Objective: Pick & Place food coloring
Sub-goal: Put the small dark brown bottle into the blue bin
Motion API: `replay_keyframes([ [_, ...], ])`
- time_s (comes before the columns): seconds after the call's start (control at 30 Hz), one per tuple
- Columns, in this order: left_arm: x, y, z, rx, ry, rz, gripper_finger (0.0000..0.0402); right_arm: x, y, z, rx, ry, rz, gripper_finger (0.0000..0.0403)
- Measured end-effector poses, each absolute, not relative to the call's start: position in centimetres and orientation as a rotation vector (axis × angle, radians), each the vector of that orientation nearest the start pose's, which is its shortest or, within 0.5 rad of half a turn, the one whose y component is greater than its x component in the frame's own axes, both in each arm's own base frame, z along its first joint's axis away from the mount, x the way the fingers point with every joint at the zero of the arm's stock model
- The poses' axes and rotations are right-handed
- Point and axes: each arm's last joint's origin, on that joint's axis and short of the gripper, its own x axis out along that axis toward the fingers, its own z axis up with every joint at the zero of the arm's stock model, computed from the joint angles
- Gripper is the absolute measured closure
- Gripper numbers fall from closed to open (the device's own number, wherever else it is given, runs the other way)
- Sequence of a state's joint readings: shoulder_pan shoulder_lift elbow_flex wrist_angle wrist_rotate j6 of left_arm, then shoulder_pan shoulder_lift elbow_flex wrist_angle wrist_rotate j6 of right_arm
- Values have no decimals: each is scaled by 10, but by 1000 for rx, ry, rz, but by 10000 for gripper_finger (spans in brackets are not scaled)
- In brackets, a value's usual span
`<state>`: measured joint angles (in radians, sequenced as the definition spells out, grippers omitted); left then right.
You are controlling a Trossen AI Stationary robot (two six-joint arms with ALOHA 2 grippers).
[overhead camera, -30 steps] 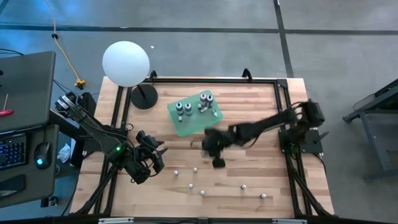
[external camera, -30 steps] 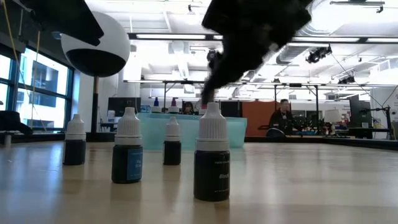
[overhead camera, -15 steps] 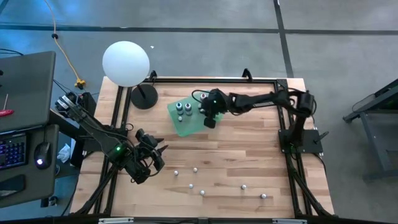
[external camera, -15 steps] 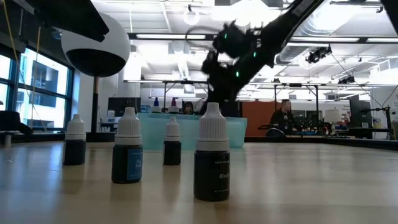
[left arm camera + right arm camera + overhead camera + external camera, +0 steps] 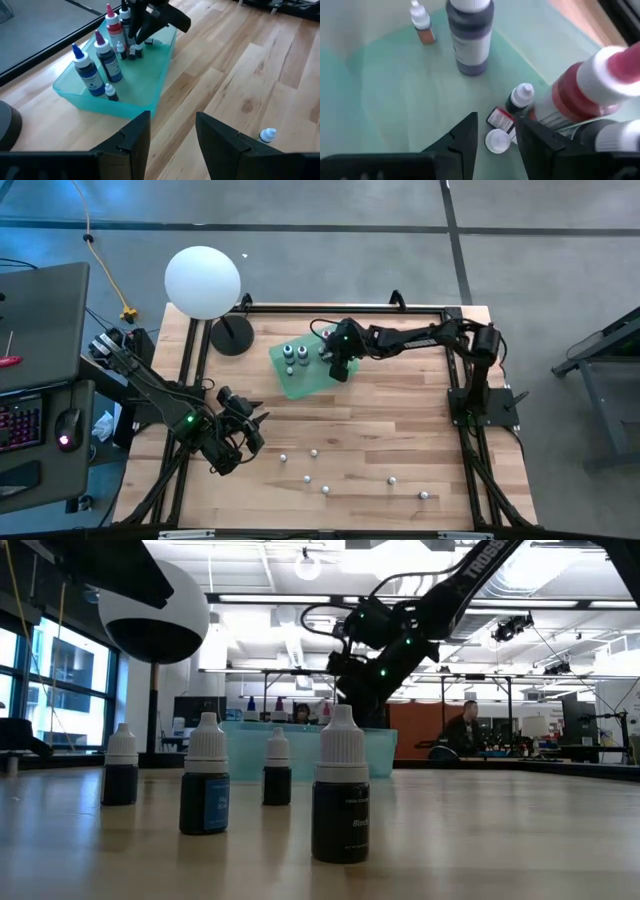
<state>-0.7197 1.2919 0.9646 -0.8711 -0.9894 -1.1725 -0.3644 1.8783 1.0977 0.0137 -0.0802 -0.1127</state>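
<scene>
The green tray [image 5: 298, 383] sits at the table's far middle, holding large dropper bottles [image 5: 106, 57] and a few tiny ones. My right gripper [image 5: 340, 367] is open and low inside the tray's right part. In the right wrist view a tiny food coloring bottle [image 5: 497, 131] with a white cap and red label lies on its side on the tray floor between the right gripper's [image 5: 496, 120] fingertips, untouched. Another tiny bottle [image 5: 520, 97] stands upright beside it. Several food coloring bottles [image 5: 313, 451] stand on the near table. My left gripper [image 5: 250, 430] waits open at the near left.
A white sphere lamp [image 5: 203, 280] on a black base [image 5: 232, 335] stands at the far left corner. A tall red bottle [image 5: 585, 90] and a dark bottle [image 5: 470, 35] crowd the right gripper in the tray. Bare wood lies between the tray and the near bottles [image 5: 340, 790].
My right gripper has swung from the table's middle toward the far edge and come in over the tray's right part, then settled lower among the bottles there. The left arm has kept still.
</scene>
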Motion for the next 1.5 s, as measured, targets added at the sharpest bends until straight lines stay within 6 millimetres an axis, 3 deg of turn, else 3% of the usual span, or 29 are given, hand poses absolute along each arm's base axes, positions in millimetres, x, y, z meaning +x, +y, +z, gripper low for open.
replay_keyframes([
  [0.13,188,-133,257,-204,508,611,247,356,-121,179,59,770,-204,269],
  [0.23,188,-133,257,-204,510,611,247,346,-96,208,38,769,-147,268],
  [0.43,189,-133,258,-210,506,609,247,312,-4,259,-11,819,193,267],
  [0.57,189,-133,257,-218,509,608,247,270,53,275,54,968,438,267],
  [0.67,189,-133,257,-223,510,607,247,242,84,280,141,1106,468,267],
  [0.77,190,-134,256,-225,510,609,247,227,108,277,152,1171,301,267],
  [0.93,192,-136,255,-230,507,607,247,223,143,264,228,1200,161,267],
  [1.2,192,-137,255,-243,506,599,247,240,195,219,129,1202,254,267],
  [1.33,192,-137,255,-242,506,599,247,244,210,196,95,1248,286,267],
  [1.5,192,-137,255,-243,506,599,247,246,211,179,88,1305,211,267],
])
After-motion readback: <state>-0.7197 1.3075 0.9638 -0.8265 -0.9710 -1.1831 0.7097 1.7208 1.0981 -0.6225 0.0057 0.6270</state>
